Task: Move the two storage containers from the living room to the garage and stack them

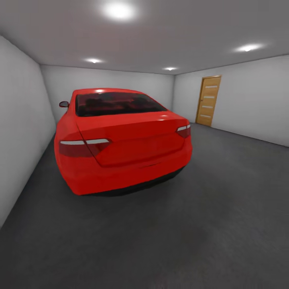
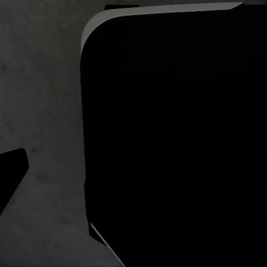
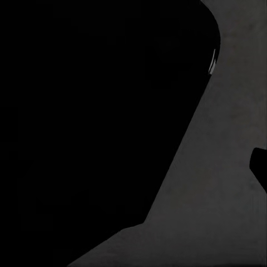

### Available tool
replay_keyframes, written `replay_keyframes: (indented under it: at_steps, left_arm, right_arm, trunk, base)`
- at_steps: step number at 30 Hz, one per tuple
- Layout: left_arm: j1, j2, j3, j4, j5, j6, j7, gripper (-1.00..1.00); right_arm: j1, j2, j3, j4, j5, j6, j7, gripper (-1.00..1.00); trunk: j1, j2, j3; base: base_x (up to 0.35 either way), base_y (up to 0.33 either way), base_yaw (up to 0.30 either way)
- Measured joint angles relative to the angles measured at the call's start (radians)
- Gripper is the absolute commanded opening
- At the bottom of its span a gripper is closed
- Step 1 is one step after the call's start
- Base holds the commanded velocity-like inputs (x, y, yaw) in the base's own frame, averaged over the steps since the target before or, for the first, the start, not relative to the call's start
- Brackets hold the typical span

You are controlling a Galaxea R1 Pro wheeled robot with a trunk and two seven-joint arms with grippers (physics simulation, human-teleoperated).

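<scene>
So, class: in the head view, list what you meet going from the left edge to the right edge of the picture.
Left wall → red car → open dark grey floor beside the car → wooden door → right wall.

A black, round-cornered body panel with a thin pale-grey edge; another black mass.

Both wrist cameras face large black robot body panels close up; gripper state perhaps unreadable.
</scene>
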Motion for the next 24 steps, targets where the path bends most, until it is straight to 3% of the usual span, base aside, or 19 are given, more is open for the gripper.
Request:
replay_keyframes:
  at_steps: [24]
  left_arm:
    - [0.000,0.000,-0.009,-0.002,-0.006,-0.007,-0.005,1.00]
  right_arm:
    - [0.000,0.000,0.002,0.000,0.000,0.000,0.000,1.00]
  trunk:
    - [0.000,0.000,0.000]
  base:
    - [0.000,0.000,-0.282]
